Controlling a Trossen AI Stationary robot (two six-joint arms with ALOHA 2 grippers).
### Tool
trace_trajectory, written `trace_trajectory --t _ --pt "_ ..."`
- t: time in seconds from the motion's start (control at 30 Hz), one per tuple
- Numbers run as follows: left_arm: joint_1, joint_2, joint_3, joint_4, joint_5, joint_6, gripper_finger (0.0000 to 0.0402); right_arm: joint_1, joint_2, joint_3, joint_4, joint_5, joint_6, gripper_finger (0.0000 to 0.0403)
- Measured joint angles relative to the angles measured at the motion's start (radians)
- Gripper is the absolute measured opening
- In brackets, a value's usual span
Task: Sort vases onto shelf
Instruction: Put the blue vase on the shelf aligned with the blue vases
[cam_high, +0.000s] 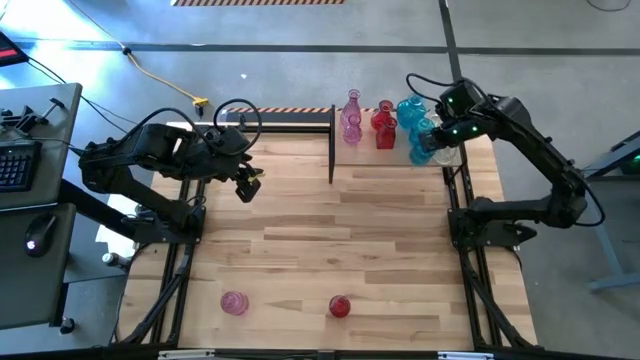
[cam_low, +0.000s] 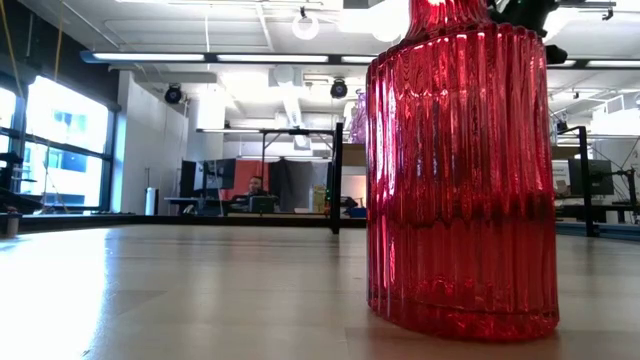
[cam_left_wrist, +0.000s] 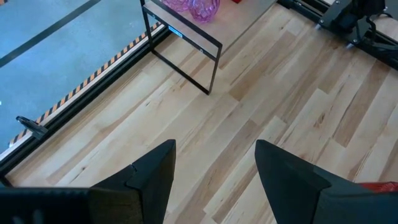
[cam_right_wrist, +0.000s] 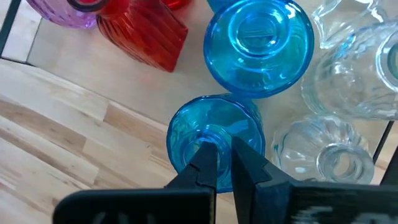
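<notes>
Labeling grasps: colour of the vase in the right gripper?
Turquoise-blue vase; right wrist view shows it best.

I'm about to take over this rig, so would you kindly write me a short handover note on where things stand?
Right gripper: fingers shut on the neck of a blue vase at the shelf.
Left gripper: fingers open, empty, above the table's far left part.
Done: pink, red, blue and clear vases stand grouped by colour on the shelf.
Left: a pink vase and a red vase wait at the table's near edge.
</notes>
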Motion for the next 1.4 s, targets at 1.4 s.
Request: trace_trajectory --t 1.4 --pt "0.0 0.0 0.0 0.0 0.0 -0.002 0.0211 0.002 0.015 -0.003 0.011 0.032 0.027 0.0055"
